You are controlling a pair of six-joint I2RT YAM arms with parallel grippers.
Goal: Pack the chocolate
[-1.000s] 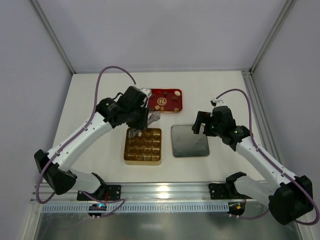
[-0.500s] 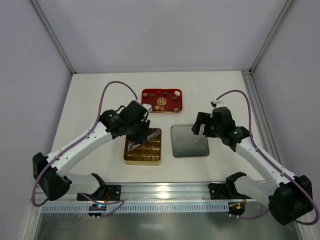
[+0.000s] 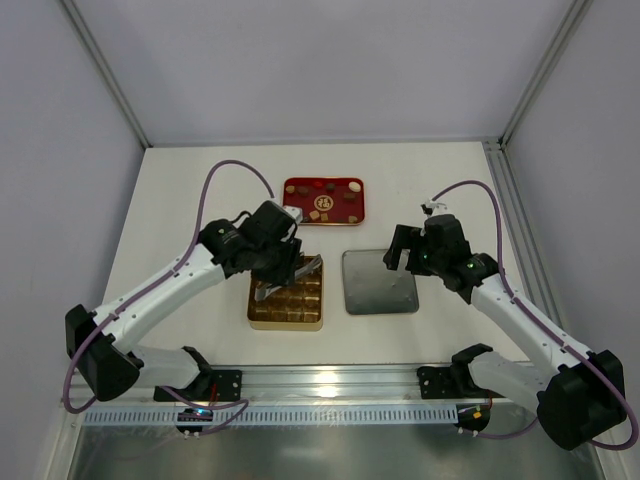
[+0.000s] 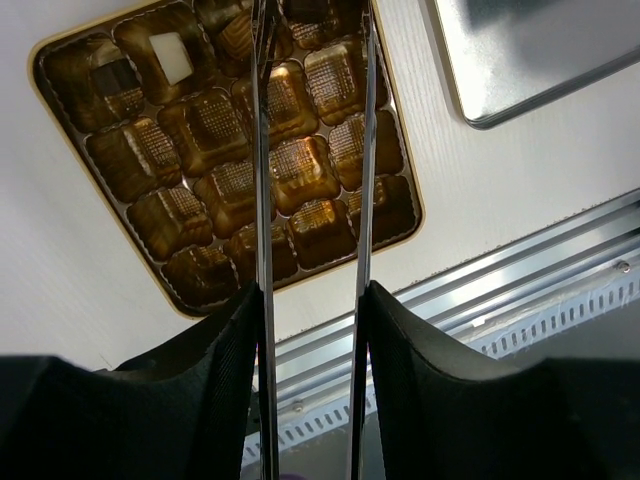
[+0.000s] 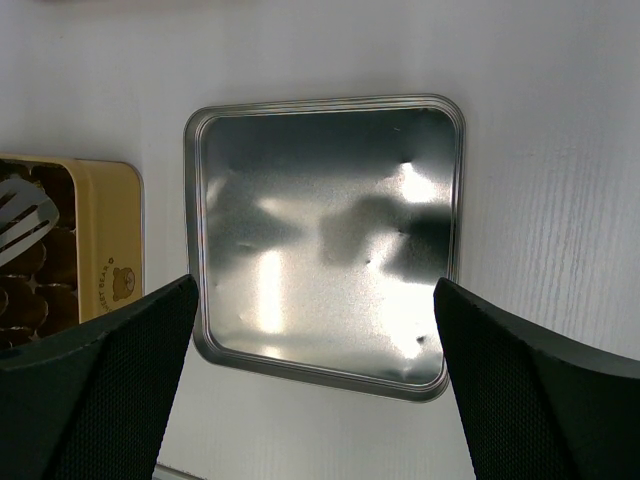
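Arms: two, the left arm (image 3: 160, 285) at lower left of the top view and the right arm (image 3: 520, 315) at lower right.

End effectors: two, the left end effector (image 3: 288, 277) and the right end effector (image 5: 315, 290), with two fingers each.

Purple cables (image 3: 215, 180): two, one per arm.

Surface (image 3: 450, 170): one, white.

Gold box (image 3: 285, 326): one, with sixteen wells, four by four.

Chocolate in the wells: one cream-white square piece (image 4: 170, 57) for certain, at upper left of the left wrist view. The wells at that view's top edge are too shadowed to count.

Red tray (image 3: 298, 208): one, at upper centre of the top view.

Loose chocolate pieces (image 3: 354, 186) on it: about nine, too small for a firm tally.

Silver lid (image 5: 330, 240): one.
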